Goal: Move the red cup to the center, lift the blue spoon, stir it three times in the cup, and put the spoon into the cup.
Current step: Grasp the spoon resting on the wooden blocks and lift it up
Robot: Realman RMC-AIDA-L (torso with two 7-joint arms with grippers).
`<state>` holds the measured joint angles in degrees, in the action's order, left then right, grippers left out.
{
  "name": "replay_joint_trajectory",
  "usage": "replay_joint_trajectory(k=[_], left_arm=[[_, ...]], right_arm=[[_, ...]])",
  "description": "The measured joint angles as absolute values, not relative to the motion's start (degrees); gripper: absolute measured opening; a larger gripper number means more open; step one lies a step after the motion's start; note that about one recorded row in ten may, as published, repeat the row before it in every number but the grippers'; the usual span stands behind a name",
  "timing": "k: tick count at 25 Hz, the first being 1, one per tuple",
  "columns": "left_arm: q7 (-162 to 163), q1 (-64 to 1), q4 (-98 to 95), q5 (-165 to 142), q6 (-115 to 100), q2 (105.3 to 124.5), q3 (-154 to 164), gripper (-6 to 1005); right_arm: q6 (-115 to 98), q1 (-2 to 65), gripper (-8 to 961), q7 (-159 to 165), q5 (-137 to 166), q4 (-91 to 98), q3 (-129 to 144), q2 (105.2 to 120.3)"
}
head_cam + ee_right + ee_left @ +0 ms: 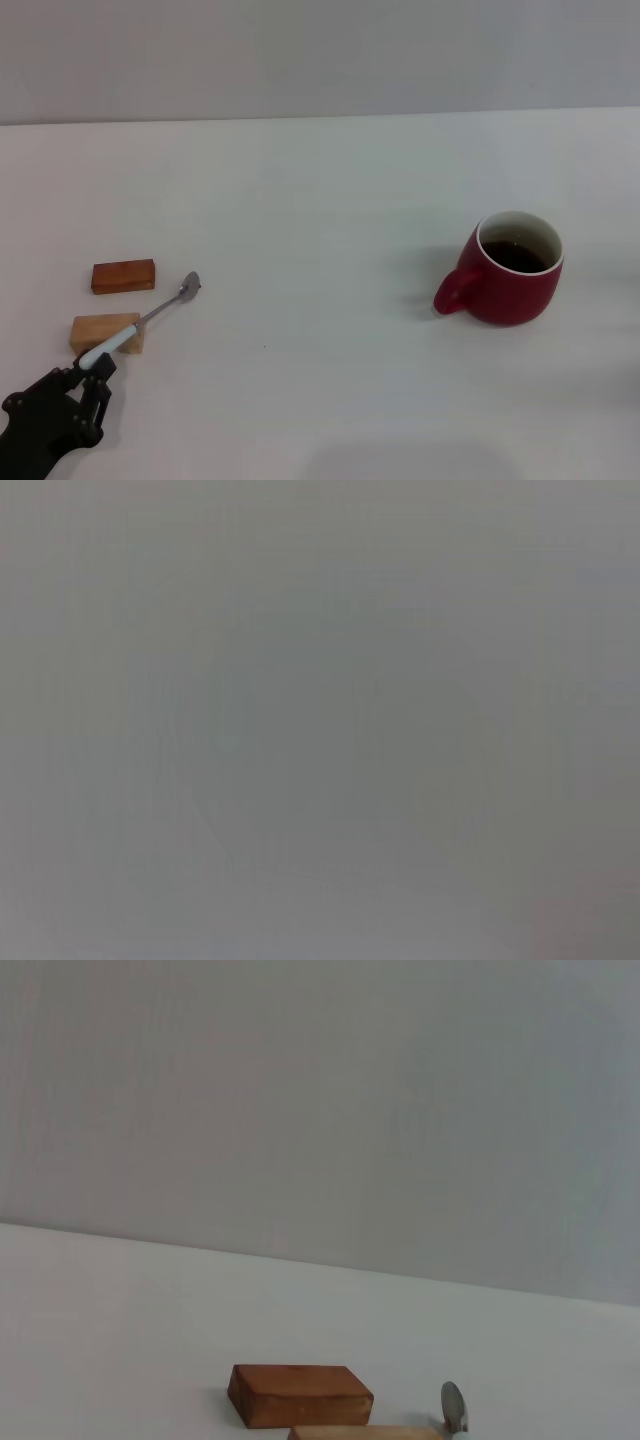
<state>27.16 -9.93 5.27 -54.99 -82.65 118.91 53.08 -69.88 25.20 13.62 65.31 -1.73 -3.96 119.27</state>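
The red cup (pixel 510 270) stands at the right of the white table (pixel 320 200), with its handle toward the middle and dark liquid inside. The blue spoon (pixel 160 310) lies at the left. Its pale handle rests on a light wooden block (pixel 105 332) and its grey bowl touches the table. My left gripper (pixel 90 372) is at the near left, right at the end of the spoon's handle. The left wrist view shows the spoon's bowl (pixel 453 1407) at its lower edge. My right gripper is out of view, and the right wrist view shows only plain grey.
A darker wooden block (pixel 123 276) lies just beyond the light one. Both blocks also show in the left wrist view, the dark one (pixel 300 1393) and the light one (pixel 365 1432). A grey wall runs behind the table's far edge.
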Motion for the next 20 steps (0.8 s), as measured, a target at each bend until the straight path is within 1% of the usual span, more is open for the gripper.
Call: replay_joint_trajectory(k=[20], left_arm=[[27.3,-10.0,5.3,-55.3,-83.9,118.91,53.1,186]], right_arm=[[-69.9,25.0,-1,13.5,65.3,-1.8,-4.0,119.27]])
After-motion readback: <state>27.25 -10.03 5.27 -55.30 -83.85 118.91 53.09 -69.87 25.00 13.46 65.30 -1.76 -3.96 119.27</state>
